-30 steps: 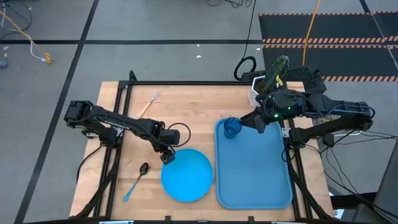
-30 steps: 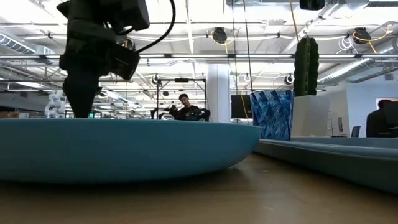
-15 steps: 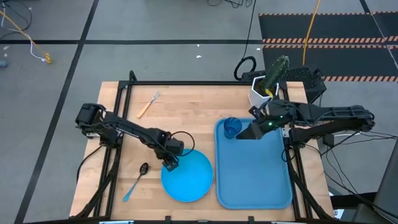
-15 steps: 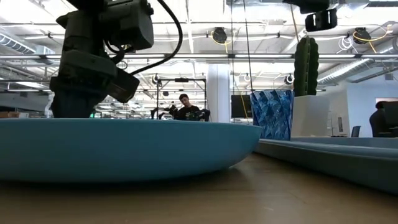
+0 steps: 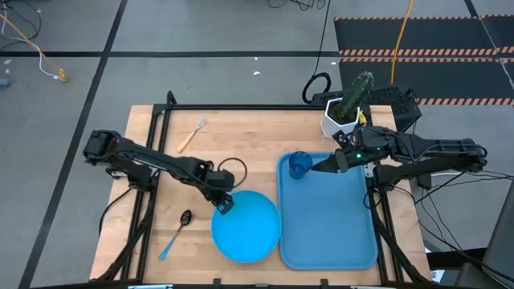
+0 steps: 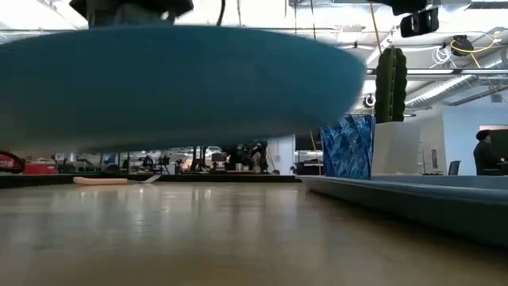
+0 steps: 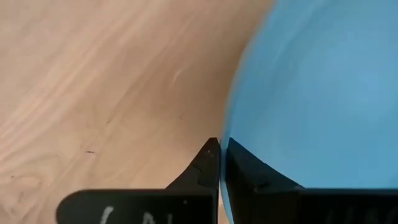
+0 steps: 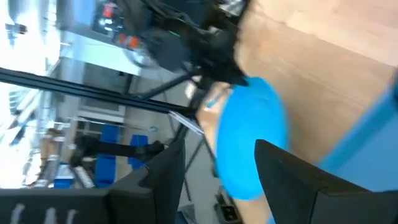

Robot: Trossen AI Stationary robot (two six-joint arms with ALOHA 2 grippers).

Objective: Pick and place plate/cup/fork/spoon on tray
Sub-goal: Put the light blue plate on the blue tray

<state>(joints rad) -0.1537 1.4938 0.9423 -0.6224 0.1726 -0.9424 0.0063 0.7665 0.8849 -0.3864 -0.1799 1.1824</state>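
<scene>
The sky-blue plate (image 5: pixel 246 227) hangs clear of the table at the near middle; the low view shows its underside (image 6: pixel 175 87) above the wood. My left gripper (image 5: pixel 223 203) is shut on its far-left rim. The dark-blue cup (image 5: pixel 299 164) stands upright in the far-left corner of the blue tray (image 5: pixel 345 233). My right gripper (image 5: pixel 321 165) is open and empty above the tray, just right of the cup. The orange-handled fork (image 5: pixel 191 135) lies on the table at the far left. The spoon (image 5: pixel 175 233) lies left of the plate. My left gripper pinches the plate's rim (image 7: pixel 227 140) between its two fingers at the plate's far-left edge, one finger (image 7: pixel 200 168) under the rim and one over it. The fingers come from the table's left, slanting down. The plate is lifted clear of the table, roughly level.
A white pot with a cactus (image 5: pixel 344 116) stands beyond the tray's far-right corner and shows in the low view (image 6: pixel 390 87). The tray's inside (image 5: pixel 337 249) is bare apart from the cup. Bare wood lies between the fork and the plate.
My left gripper has dipped toward the plate's far-left rim, then risen with it. The plate, which rested on the table, is now lifted clear and has shifted slightly toward the tray. My right gripper has stayed near the cup, which has not moved.
</scene>
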